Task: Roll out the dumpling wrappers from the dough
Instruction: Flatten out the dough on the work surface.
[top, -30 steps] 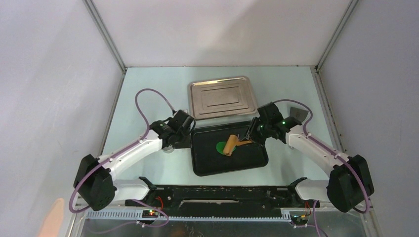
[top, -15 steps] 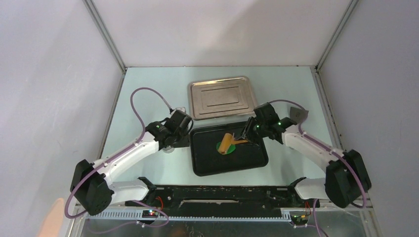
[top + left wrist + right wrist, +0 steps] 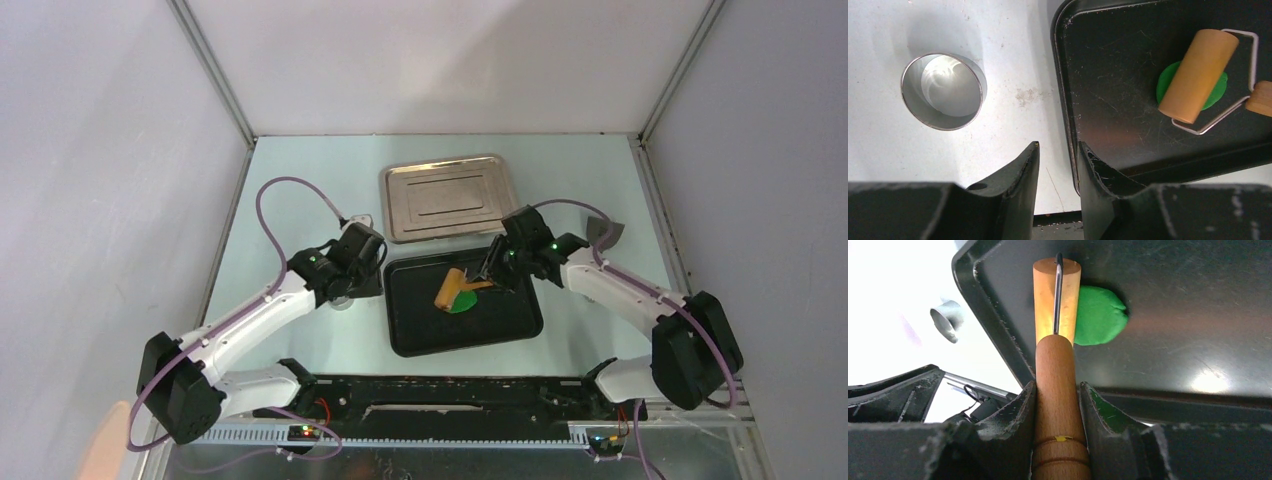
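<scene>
The dough (image 3: 463, 303) is a flat bright green oval in the black tray (image 3: 470, 335). The tan wooden roller (image 3: 451, 290) lies across its left part. My right gripper (image 3: 1058, 385) is shut on the roller's wooden handle, and in this view the roller head (image 3: 1056, 300) covers the left side of the dough (image 3: 1099, 315). My left gripper (image 3: 1058, 146) hovers part open above the table, by the tray's left rim (image 3: 1064, 100), with a gap showing. From here the dough (image 3: 1216, 91) pokes out from both sides of the roller (image 3: 1198, 75). No round dumpling wrappers show.
A shiny metal ring cutter (image 3: 948, 122) stands on the table left of the black tray. A steel tray (image 3: 450, 197) lies upside down behind the black tray. A small grey object (image 3: 605, 232) sits at the right near the wall.
My right gripper has pushed the roller a little leftward over the dough. The left arm has shifted only slightly at the tray's left rim.
</scene>
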`<state>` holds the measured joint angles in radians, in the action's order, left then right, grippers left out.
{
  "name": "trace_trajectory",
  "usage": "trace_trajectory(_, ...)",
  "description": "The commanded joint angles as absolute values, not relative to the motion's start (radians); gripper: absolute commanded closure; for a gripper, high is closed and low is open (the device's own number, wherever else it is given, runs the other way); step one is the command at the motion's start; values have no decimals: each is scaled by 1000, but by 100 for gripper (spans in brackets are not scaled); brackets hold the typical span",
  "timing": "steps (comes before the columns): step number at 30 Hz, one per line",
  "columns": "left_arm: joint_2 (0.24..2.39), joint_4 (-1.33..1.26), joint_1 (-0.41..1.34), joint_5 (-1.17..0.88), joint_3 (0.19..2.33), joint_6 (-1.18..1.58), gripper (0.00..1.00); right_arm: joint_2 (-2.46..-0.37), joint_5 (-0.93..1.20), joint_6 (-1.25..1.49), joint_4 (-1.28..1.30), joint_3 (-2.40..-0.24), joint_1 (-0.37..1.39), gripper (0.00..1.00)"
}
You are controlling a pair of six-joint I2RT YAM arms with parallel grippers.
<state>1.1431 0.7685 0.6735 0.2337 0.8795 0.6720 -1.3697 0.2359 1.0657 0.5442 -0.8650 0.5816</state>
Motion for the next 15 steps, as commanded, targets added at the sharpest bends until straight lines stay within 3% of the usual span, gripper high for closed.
trace_trajectory(1, 1115, 754, 669, 259, 901, 663, 63, -1455, 56, 1037, 802, -781, 634, 100)
trace_trajectory(10, 1129, 739, 668, 254, 903, 665, 63, -1211, 0, 996, 975, -716, 574, 100)
trace_trajectory(15, 1127, 737, 669, 249, 901, 667, 63, -1340, 14, 974, 905, -775, 580, 100)
